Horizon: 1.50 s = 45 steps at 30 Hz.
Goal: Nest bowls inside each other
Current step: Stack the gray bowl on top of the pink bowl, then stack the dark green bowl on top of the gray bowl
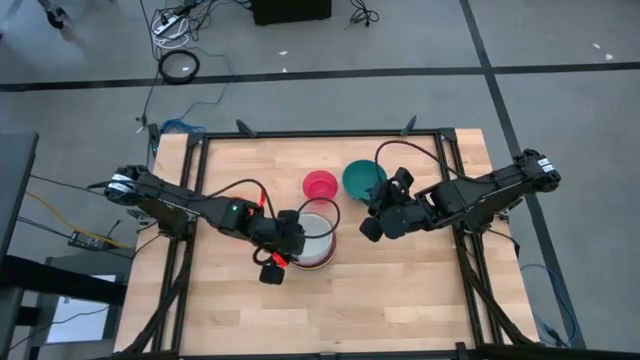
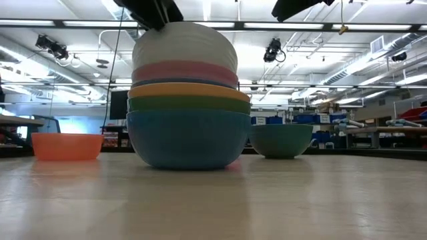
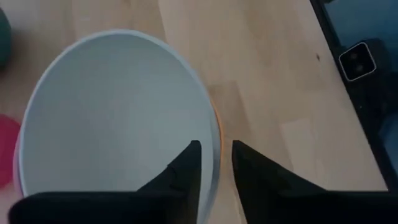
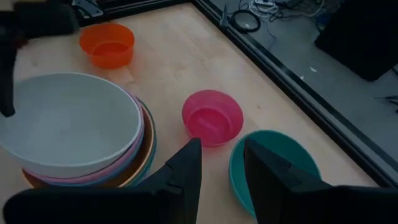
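A stack of several nested bowls stands mid-table: blue at the bottom, then green, orange and pink, with a white bowl on top. My left gripper is open. One finger stands inside the white bowl's rim and one outside, with a gap on both sides. A small pink bowl and a teal bowl rest on the table beyond the stack. My right gripper hangs open above them and holds nothing. An orange bowl sits by itself to the left of the stack.
In the high view the left arm hides the orange bowl. A black frame runs along the table's edges. Bare wood lies open toward the near edge.
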Tool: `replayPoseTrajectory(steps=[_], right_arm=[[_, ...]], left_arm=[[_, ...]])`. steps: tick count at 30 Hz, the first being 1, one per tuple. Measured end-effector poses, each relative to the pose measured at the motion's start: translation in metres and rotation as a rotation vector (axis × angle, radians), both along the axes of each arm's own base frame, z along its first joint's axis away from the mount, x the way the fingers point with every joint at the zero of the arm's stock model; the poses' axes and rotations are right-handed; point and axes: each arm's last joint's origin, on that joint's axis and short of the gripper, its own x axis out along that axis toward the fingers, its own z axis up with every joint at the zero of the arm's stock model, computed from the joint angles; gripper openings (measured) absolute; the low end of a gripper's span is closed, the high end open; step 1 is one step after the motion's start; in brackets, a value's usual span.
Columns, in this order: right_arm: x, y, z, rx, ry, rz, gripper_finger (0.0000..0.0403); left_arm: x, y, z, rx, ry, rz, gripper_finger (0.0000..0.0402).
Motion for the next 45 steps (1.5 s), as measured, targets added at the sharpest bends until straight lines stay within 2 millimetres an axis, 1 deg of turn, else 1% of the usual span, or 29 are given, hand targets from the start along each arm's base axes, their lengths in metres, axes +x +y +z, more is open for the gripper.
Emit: replayPoseTrajectory(steps=[4, 6, 8, 11, 17, 22, 31, 34, 38, 42, 45], right_arm=[[0.001, -0.008, -0.003, 0.040, 0.010, -0.024, 0.0107], [0.002, -0.013, -0.008, 0.074, 0.026, -0.049, 0.0107], [0.002, -0.021, -0.016, 0.116, 0.058, -0.079, 0.0107], [0.001, -0.031, -0.034, 0.146, 0.108, -0.119, 0.0107], [0.000, -0.041, -0.056, 0.149, 0.146, -0.169, 0.0107], [-0.001, -0.047, -0.061, 0.150, 0.154, -0.196, 0.0107], [0.000, -0.049, -0.060, 0.147, 0.150, -0.205, 0.0107], [0.000, -0.049, -0.060, 0.147, 0.150, -0.205, 0.0107], [0.000, -0.050, -0.060, 0.142, 0.153, -0.202, 0.0107], [0.001, -0.058, -0.060, 0.141, 0.165, -0.214, 0.0107], [0.002, -0.067, -0.061, 0.183, 0.189, -0.201, 0.0107]], left_arm=[[-0.001, 0.000, 0.009, -0.007, 0.018, 0.016, 0.0116], [0.000, 0.000, 0.014, -0.012, -0.001, 0.015, 0.0118], [0.000, 0.000, 0.015, -0.013, -0.006, 0.015, 0.0118], [0.002, 0.001, 0.014, -0.014, -0.009, 0.017, 0.0119], [0.006, -0.002, 0.014, -0.071, -0.035, -0.004, 0.0119], [0.010, -0.004, 0.013, -0.118, -0.039, -0.009, 0.0119], [0.026, -0.010, -0.014, -0.147, 0.046, -0.034, 0.0119], [0.028, -0.011, -0.014, -0.152, 0.034, -0.041, 0.0119], [0.025, -0.010, -0.007, -0.164, 0.038, -0.045, 0.0119], [0.017, -0.008, 0.019, -0.164, 0.054, -0.057, 0.0120], [0.006, -0.004, 0.038, -0.126, 0.087, -0.041, 0.0120]])
